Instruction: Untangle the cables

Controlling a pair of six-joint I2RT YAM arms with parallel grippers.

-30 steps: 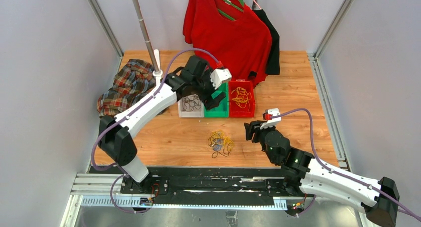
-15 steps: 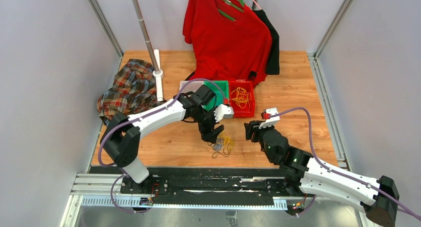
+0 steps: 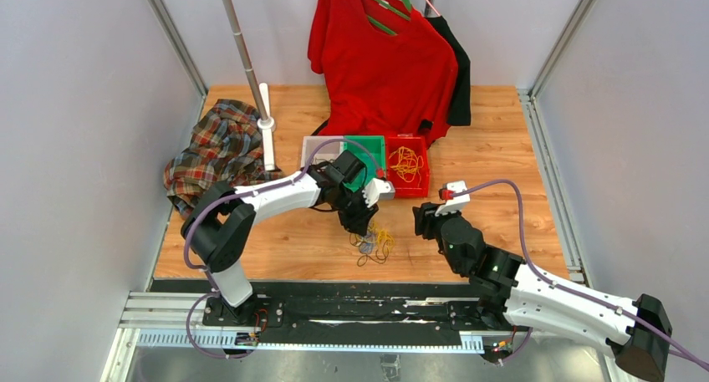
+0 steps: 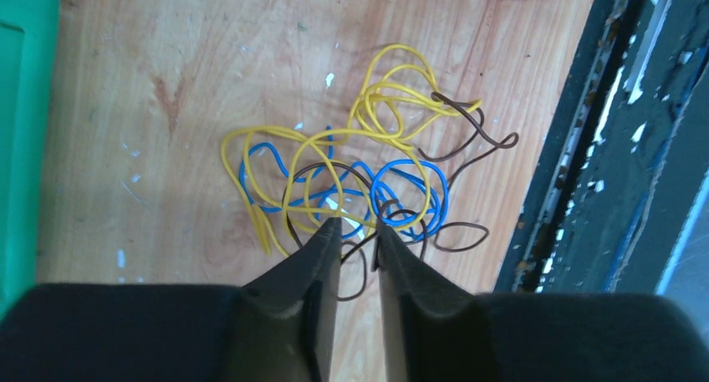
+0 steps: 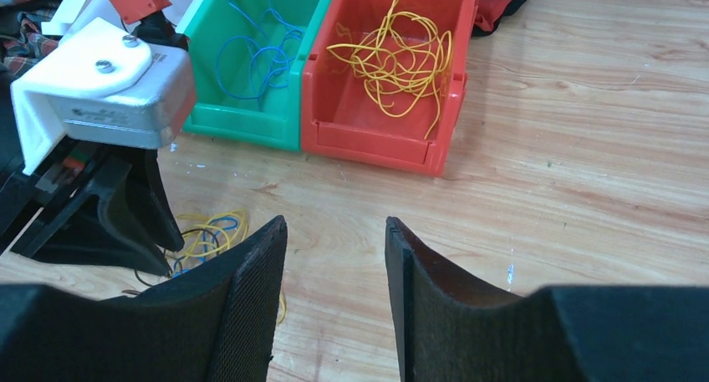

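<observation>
Two grippers in view. Left gripper (image 4: 358, 231) is down at the table (image 4: 125, 106), jaws narrowly apart, gap wider than any strand. Its tips sit on the near edge of the cable tangle (image 4: 359, 181) of yellow, blue and brown loops, which spreads just ahead of the fingertips with a few strands running through the gap. Right gripper (image 5: 334, 231) has jaws well apart with nothing between. The red bin (image 5: 376, 140) with yellow cables (image 5: 401, 64) is ahead of it, the green bin (image 5: 242, 123) with blue cables (image 5: 259, 56) ahead-left, and the tangle to its left.
</observation>
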